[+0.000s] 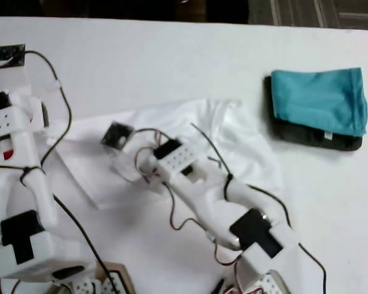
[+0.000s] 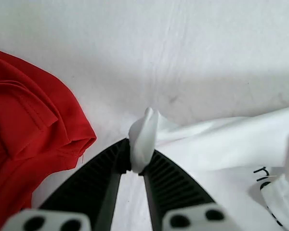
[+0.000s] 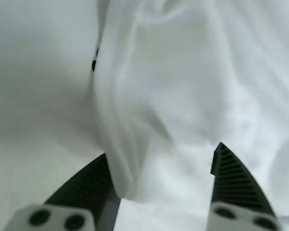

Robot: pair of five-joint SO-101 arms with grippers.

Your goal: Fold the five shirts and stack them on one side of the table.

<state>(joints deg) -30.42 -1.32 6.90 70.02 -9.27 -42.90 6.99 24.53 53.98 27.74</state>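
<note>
Two pincers logged: left pincer point(image 2: 137, 166) pinched a fold of the white shirt point(image 2: 221, 144), red shirt point(image 2: 24, 130) just beside. Right pincer point(image 3: 161, 156) stood spread over the white shirt. Folded teal shirt point(image 1: 319, 101) lay on a dark shirt point(image 1: 313, 139), well apart on the bench point(image 1: 172, 61).

A white counter point(image 1: 172, 67) is spread across nearly the whole high view, its surface plain and matte. Its far edge is drawn as a straight line along the top. Beyond that edge a dark strip point(image 1: 110, 7) is seen, in which little can be made out. Past the far right corner a grey floor point(image 1: 306, 12) is shown, crossed by pale slanting lines. The counter is evenly lit, and only soft grey shadows are cast on it, as is also seen in the left wrist view.
</note>
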